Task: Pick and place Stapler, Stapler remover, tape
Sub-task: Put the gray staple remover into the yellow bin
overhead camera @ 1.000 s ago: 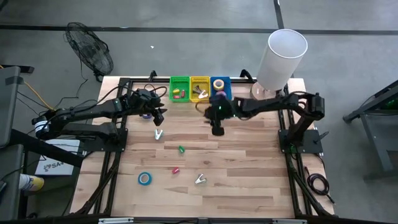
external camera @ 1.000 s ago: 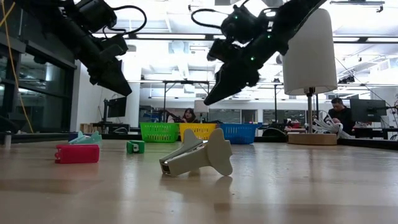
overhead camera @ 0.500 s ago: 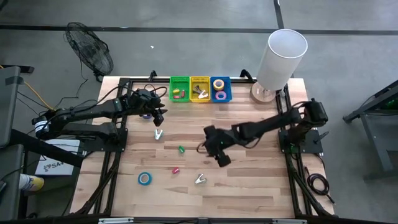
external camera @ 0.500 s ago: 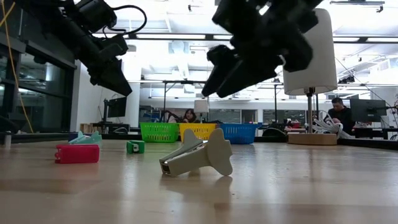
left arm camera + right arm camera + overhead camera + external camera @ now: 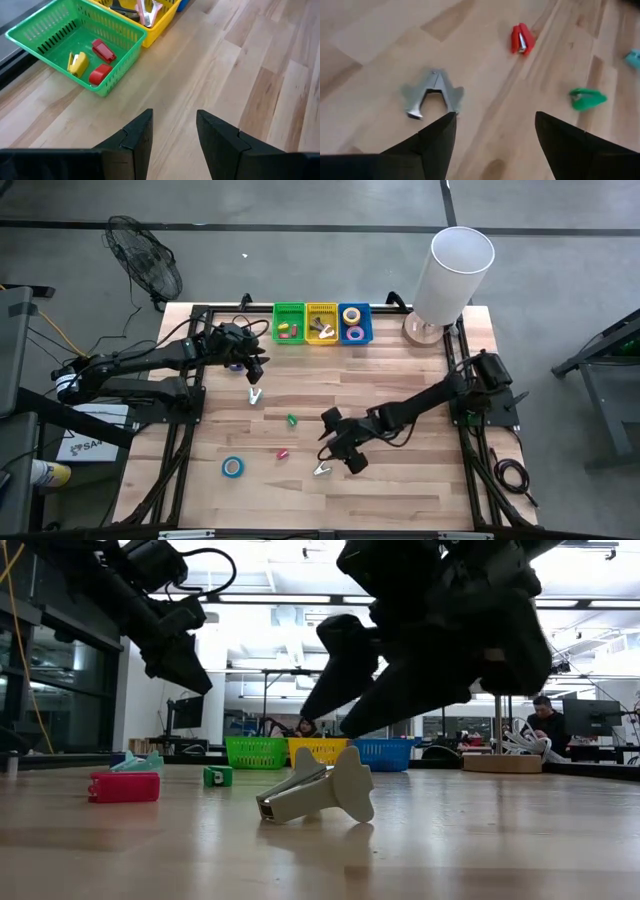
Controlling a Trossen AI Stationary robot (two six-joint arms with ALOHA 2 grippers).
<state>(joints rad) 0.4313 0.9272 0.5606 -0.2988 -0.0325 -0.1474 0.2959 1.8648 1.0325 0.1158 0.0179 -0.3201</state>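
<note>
My right gripper [image 5: 338, 457] is open and hovers low over the table's near middle. It is just beside a silvery claw-shaped staple remover [image 5: 322, 469] [image 5: 434, 93] that lies flat on the wood [image 5: 320, 790], and touches nothing. A red stapler [image 5: 283, 452] [image 5: 522, 39], a green stapler [image 5: 291, 420] [image 5: 587, 97] and a blue tape roll [image 5: 232, 467] lie to its left. A second staple remover [image 5: 255, 395] lies nearer my left gripper [image 5: 250, 362] [image 5: 174, 125]. That gripper is open and waits above the far left.
Three baskets stand in a row at the far edge: green [image 5: 289, 323] [image 5: 60, 35] with small staplers, yellow [image 5: 321, 323] with removers, blue [image 5: 354, 323] with tape rolls. A tall white cylinder [image 5: 455, 270] stands at the far right corner. Bare wood lies on the near right.
My right gripper has swung from over the wood just in front of the yellow and blue baskets toward the near edge and down. It now hangs low beside the staple remover in the table's near middle. The objects on the table have not moved.
</note>
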